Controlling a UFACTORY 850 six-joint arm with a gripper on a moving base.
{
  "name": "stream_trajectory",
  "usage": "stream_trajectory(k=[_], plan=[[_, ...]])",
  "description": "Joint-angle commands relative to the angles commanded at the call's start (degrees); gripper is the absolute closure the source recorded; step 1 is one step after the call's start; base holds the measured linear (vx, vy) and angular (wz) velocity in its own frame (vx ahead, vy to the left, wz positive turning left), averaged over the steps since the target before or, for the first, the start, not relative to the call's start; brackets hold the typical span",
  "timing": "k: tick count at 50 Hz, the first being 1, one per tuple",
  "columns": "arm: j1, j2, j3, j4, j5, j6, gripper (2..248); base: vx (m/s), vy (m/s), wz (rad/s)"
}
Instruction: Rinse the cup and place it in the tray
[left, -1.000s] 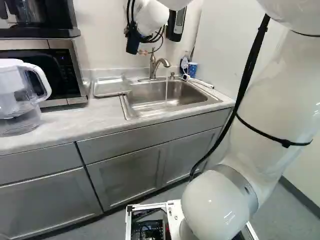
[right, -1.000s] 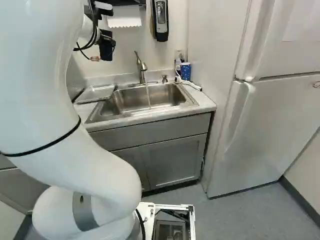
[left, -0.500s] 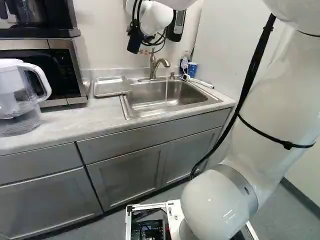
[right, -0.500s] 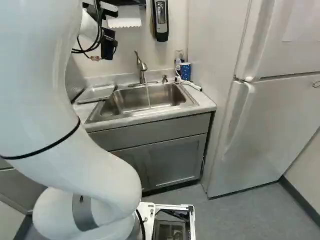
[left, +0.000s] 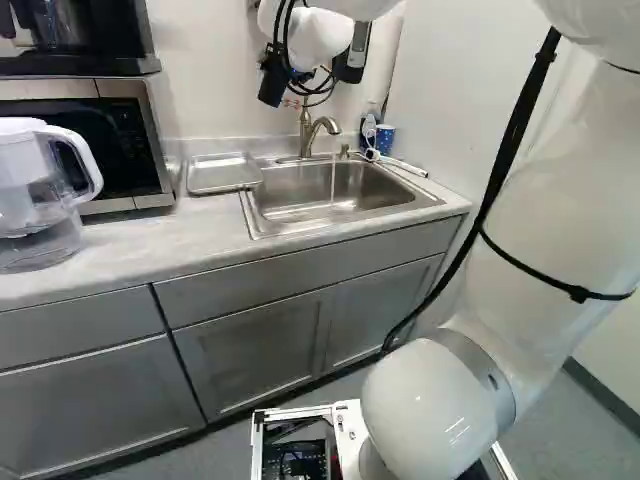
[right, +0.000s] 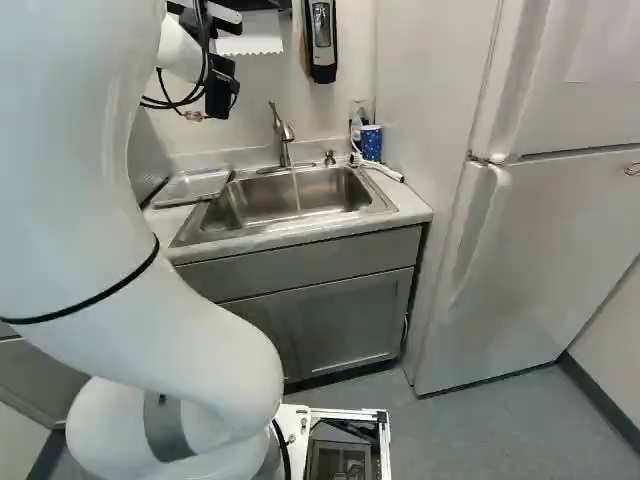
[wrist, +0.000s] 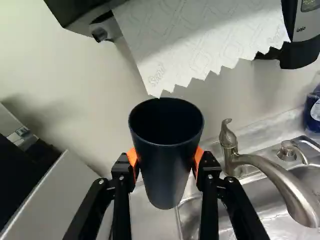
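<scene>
Dark blue and smooth, the round cup (wrist: 166, 165) with the narrow bottom is up in the air, in my black pincer with orange pads (wrist: 166, 159). One pad pushes on each side, so the cup is pinched between them. From my wrist I can look into its open top, but it is too dark to tell if it is wet.

The curvy silver tap (left: 323, 127) is on, and a thin line of water (left: 333, 182) runs down into the shiny metal sink (left: 310, 212). My cup is near the tap, up high and out of the water. The flat silver tray (left: 222, 174) sits just beside the sink, with no cup on it.

I think I am at the carrying part, but I can't tell if the rinse is done. If it is not, I need to go down to the water, wet the cup, then tip it out. If it is, I should go over the tray, come down slowly, set the cup on its bottom and let go. I must not bump the tap or the white paper towel (wrist: 200, 40). Wet sides could be slippery too.
</scene>
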Motion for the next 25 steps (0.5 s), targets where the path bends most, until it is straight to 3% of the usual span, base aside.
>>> stream_trajectory(k=[25], plan=[[0.0, -0.5, 1.5, -3.8, 0.0, 0.0, 127, 0.0, 0.0, 0.0]])
